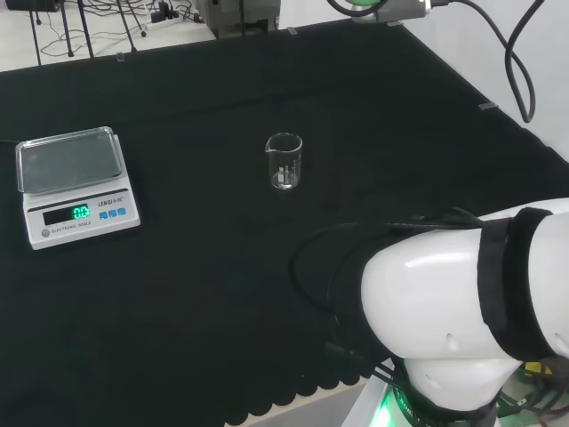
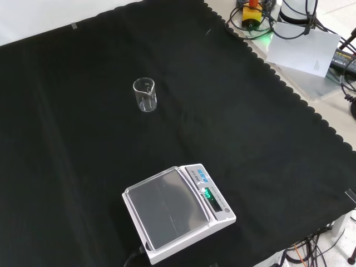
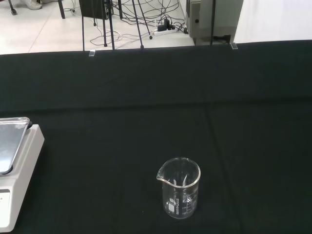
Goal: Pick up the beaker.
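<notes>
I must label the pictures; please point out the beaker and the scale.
beaker (image 1: 284, 164), head view, on its glass wall.
scale (image 2: 167, 208), front view, on its weighing pan.

Scale (image 3: 14, 170): wrist view, cut by the picture's edge, pan and body partly shown.
Beaker (image 1: 284, 162): printed graduations too small to read; contents cannot be told.
Arm link (image 1: 471, 311): head view, cut off at right and near edges.

head view looks over the arm, front view opposite, wrist view low; all share the beaker (image 1: 284, 162) (image 2: 144, 94) (image 3: 179, 194)
</notes>
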Robot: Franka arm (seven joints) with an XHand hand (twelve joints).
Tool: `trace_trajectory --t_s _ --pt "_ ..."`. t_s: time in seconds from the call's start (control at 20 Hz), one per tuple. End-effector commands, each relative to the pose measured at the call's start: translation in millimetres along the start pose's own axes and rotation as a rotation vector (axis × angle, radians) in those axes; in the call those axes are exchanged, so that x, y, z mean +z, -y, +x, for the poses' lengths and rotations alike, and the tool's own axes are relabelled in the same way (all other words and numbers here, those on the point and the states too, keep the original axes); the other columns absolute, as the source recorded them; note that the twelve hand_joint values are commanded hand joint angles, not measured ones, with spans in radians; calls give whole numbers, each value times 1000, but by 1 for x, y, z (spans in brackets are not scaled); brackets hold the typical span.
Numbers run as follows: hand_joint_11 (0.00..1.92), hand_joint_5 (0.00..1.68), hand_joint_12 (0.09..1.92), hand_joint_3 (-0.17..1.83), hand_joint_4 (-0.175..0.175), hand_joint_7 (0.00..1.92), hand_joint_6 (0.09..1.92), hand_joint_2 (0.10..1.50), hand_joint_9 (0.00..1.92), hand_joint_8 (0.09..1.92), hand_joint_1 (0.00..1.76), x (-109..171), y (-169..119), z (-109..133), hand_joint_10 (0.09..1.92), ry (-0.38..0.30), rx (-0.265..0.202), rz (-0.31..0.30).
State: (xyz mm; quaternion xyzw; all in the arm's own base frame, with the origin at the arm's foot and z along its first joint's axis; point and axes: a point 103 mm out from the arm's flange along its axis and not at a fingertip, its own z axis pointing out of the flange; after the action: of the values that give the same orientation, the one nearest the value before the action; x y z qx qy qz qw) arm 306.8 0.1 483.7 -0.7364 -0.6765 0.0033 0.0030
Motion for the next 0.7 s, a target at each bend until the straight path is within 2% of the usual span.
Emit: trace_trajectory --t_s 0.05,0.2,0.4,0.7 --pt "0 39 1202 -90 15 68 87 856 36 480 677 0 -1 0 907 18 -7 -11" --pt "0 48 1150 -84 9 37 87 870 47 625 668 2 -5 -3 887 18 -17 -15" --pt "0 46 1145 -84 9 27 87 872 49 650 668 9 -12 -7 885 2 -24 -13" --pt "0 42 1124 -84 9 11 87 872 49 671 671 34 -30 -15 886 -27 -23 31"
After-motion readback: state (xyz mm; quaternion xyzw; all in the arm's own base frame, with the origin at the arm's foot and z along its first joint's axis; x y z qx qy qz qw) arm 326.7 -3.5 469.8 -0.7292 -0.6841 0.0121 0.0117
